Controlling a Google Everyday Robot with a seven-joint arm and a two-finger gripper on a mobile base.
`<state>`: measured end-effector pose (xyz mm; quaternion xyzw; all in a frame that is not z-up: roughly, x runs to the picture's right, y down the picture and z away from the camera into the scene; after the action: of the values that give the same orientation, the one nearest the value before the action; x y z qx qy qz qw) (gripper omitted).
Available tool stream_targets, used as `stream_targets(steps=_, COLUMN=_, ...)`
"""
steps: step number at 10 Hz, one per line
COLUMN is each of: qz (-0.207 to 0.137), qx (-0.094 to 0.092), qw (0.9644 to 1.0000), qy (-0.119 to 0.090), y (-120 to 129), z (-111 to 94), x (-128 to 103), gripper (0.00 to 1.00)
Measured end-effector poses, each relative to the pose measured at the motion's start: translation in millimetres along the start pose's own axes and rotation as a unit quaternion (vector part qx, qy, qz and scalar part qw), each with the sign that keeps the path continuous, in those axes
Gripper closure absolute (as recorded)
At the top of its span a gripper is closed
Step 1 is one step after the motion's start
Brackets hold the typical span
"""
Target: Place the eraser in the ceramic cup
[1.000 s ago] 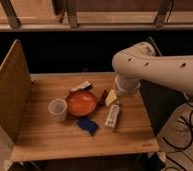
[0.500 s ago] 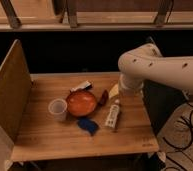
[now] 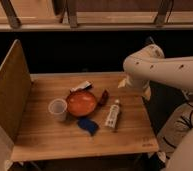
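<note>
The eraser, a small white and dark block, lies on the wooden table just behind the orange bowl. The ceramic cup, small, white and without a handle, stands upright left of the bowl and touches its rim. My gripper hangs under the bulky white arm over the table's right rear corner. It is well to the right of the eraser and the cup, open, and holds nothing.
A white tube with dark print lies right of the bowl and a flat blue scrap in front of it. A small dark red object sits by the bowl's right rim. A tall wooden board walls the left side.
The arm and gripper have swung to the right and slightly back, away from the bowl and tube toward the table's right edge. The objects on the table have not moved.
</note>
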<state>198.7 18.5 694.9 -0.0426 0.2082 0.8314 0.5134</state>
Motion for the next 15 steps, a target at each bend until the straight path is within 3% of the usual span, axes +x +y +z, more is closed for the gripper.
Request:
stream_targets(steps=2, qz=0.033, qx=0.005, qw=0.9994, qy=-0.009, y=-3, z=2, x=-6, gripper=0.2)
stream_targets(steps=4, qz=0.038, qx=0.001, qw=0.9992, qy=-0.012, y=3, z=5, x=-10, gripper=0.2)
stream_targets(steps=8, qz=-0.009, qx=-0.034, qw=0.9992, qy=-0.018, y=78, z=25, x=-16, gripper=0.2)
stream_targets(steps=10, qz=-0.027, qx=-0.048, qw=0.9983, qy=-0.016, y=105, z=32, x=-13, gripper=0.2)
stream_targets(steps=15, qz=-0.057, qx=-0.102, qw=0.9932, qy=-0.006, y=174, z=41, x=-11, gripper=0.2)
